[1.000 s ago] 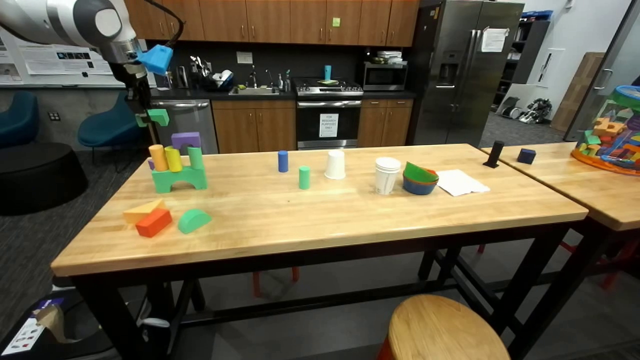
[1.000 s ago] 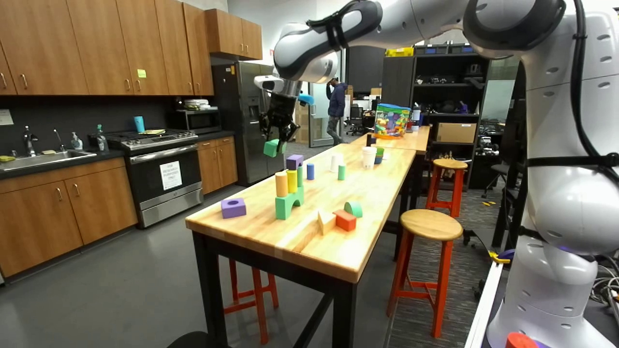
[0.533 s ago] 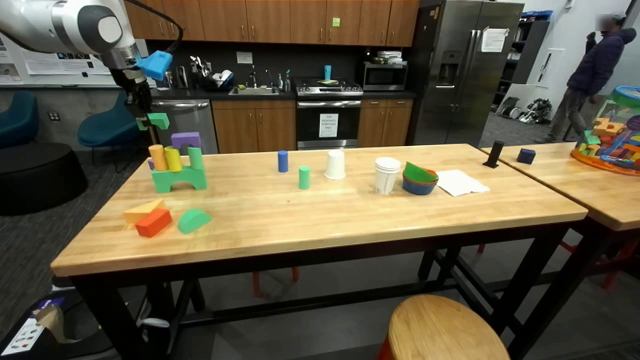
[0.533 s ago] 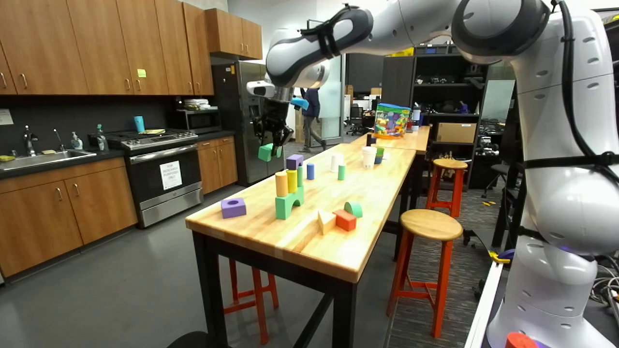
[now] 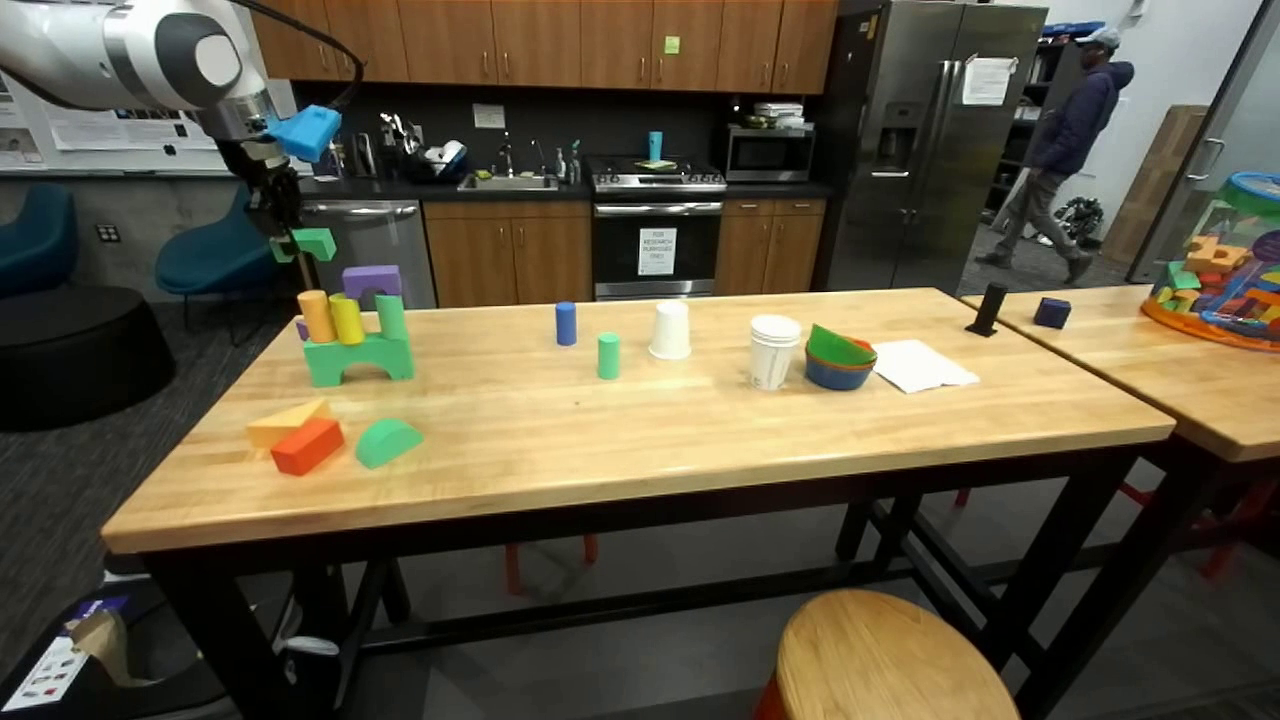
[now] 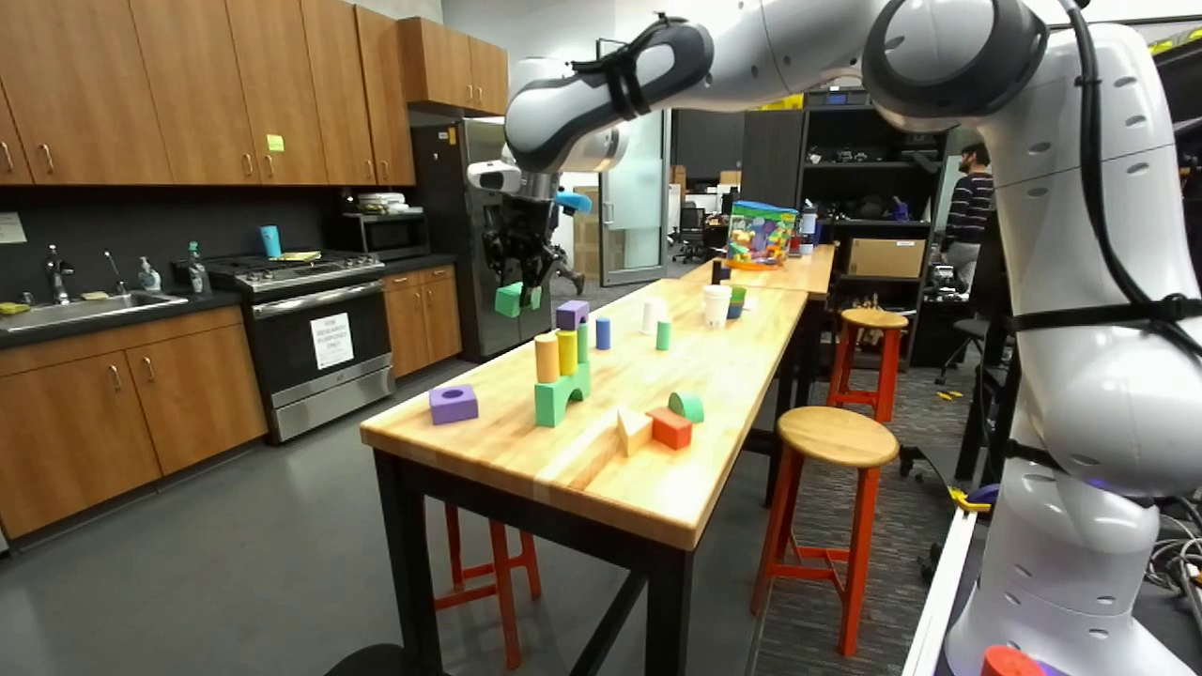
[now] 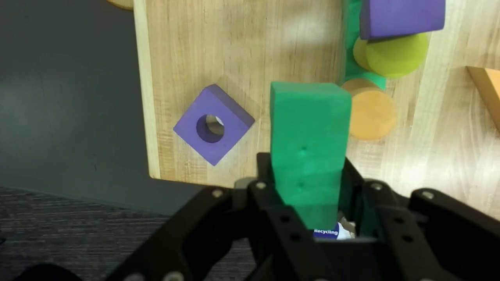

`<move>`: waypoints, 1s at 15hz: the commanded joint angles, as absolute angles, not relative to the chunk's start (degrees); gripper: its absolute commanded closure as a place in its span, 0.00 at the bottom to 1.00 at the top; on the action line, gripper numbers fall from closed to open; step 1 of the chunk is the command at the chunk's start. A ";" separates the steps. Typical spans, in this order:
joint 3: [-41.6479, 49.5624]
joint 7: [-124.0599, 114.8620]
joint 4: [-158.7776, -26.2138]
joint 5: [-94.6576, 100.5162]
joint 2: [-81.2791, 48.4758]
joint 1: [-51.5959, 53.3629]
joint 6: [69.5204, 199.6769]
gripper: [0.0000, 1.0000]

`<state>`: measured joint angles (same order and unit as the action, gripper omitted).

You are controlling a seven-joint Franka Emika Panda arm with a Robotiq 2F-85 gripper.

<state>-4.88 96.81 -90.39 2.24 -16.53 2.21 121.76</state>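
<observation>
My gripper (image 7: 306,168) is shut on a long green block (image 7: 310,128), which sticks out past the fingertips. In both exterior views the green block (image 5: 315,243) (image 6: 512,299) is in the air above the table's end, apart from the stack. The stack has a green arch base (image 6: 562,394), with an orange cylinder (image 5: 318,318), a yellow cylinder (image 5: 347,318) and a green cylinder (image 5: 392,317) standing on it. A purple arch (image 5: 371,279) lies across the yellow and green cylinders. A purple block with a round hole (image 7: 220,121) lies near the table's corner.
An orange wedge (image 6: 634,430), a red block (image 6: 670,428) and a green half-round (image 5: 388,442) lie on the table (image 5: 640,450). Farther along are a blue cylinder (image 5: 566,323), another green cylinder (image 5: 608,355), white cups (image 5: 670,330) and stacked bowls (image 5: 838,372). Stools (image 6: 838,437) stand alongside.
The gripper, with the green block held, has moved left and slightly down in an exterior view. The stack has not moved. A person walks past in the background.
</observation>
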 commanded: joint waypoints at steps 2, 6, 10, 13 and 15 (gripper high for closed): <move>-5.74 97.20 -87.00 2.84 -16.69 2.18 115.83 0.85; -5.77 97.45 -85.54 3.30 -16.90 2.24 112.82 0.85; -5.67 97.74 -85.68 3.28 -16.84 2.14 112.08 0.85; -5.56 97.84 -86.26 2.85 -16.50 1.76 112.44 0.85; -5.46 97.70 -86.63 2.45 -16.25 1.40 112.75 0.85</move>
